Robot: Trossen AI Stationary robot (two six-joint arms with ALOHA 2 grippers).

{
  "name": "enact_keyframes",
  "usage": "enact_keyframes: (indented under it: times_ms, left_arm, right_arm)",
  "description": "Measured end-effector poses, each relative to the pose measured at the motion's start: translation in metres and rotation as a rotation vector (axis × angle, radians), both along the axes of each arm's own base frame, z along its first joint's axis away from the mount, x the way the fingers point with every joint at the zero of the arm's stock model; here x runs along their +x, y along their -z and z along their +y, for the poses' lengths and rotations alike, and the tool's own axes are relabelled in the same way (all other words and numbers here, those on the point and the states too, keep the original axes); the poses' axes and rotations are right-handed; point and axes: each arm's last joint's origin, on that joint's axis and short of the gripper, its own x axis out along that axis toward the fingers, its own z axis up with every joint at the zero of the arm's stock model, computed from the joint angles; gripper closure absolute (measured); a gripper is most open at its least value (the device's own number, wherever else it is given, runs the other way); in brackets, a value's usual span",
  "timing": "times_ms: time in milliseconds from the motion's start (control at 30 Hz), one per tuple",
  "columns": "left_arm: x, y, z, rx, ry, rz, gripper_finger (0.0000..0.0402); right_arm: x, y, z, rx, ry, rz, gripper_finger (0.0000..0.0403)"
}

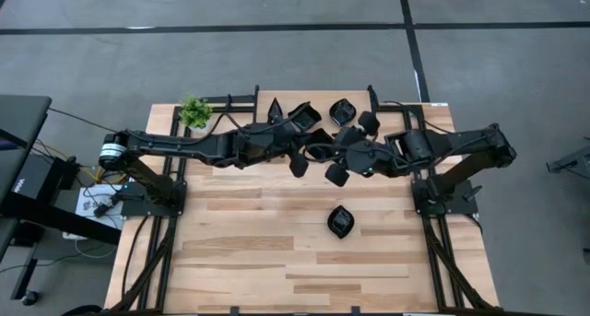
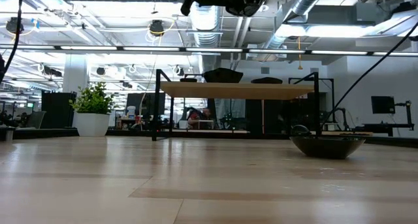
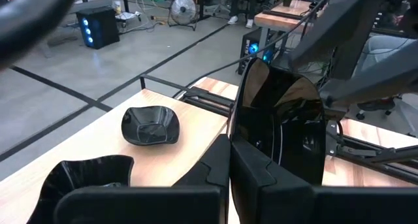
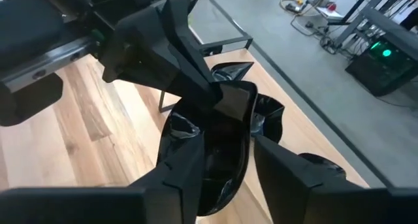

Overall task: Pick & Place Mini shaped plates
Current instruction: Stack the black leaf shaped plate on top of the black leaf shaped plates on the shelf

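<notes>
My left gripper [image 3: 230, 149] is shut on a glossy black leaf-shaped plate [image 3: 281, 119], held high over the middle of the table [image 1: 300, 164]. My right gripper [image 4: 228, 165] faces it from the table's right. Its open fingers stand on either side of the same plate [image 4: 225, 139], opposite my left gripper [image 4: 196, 74]. Several more black plates [image 1: 343, 111] lie at the table's far side, two of them in the left wrist view [image 3: 150, 125]. One plate [image 1: 340, 221] rests on the bare table nearer the front. My left gripper pinches the plate's rim at one end [image 3: 236, 136] between its two fingers. The plate stands on edge beyond the fingers, lifted clear of everything below. My right gripper has a finger [image 4: 189, 162] overlapping the plate's side; I cannot tell whether it touches.
A small green potted plant [image 1: 194, 111] stands at the far left. In the low view a raised wooden shelf [image 2: 235, 90] on black legs stands at the far side and bears plates. The lone plate [image 2: 326, 145] sits right of centre.
</notes>
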Motion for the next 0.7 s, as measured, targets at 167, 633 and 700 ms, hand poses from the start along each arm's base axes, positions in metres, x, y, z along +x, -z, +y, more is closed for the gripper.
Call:
enact_keyframes:
  times_ms: [167, 633, 700]
  left_arm:
    - [0.0, 0.0, 0.0003, 0.0, -0.001, 0.0, 0.0398]
    - [0.0002, -0.0002, 0.0004, 0.0, -0.002, -0.005, 0.0398]
    - [0.0002, -0.0002, 0.0004, 0.0, -0.002, -0.005, 0.0398]
  right_arm:
    - [0.0009, 0.0006, -0.0008, 0.012, -0.009, 0.004, 0.0306]
    - [0.001, 0.0005, -0.004, 0.013, -0.001, 0.005, 0.0394]
    - [0.001, 0.0006, -0.0045, 0.012, 0.001, 0.006, 0.04]
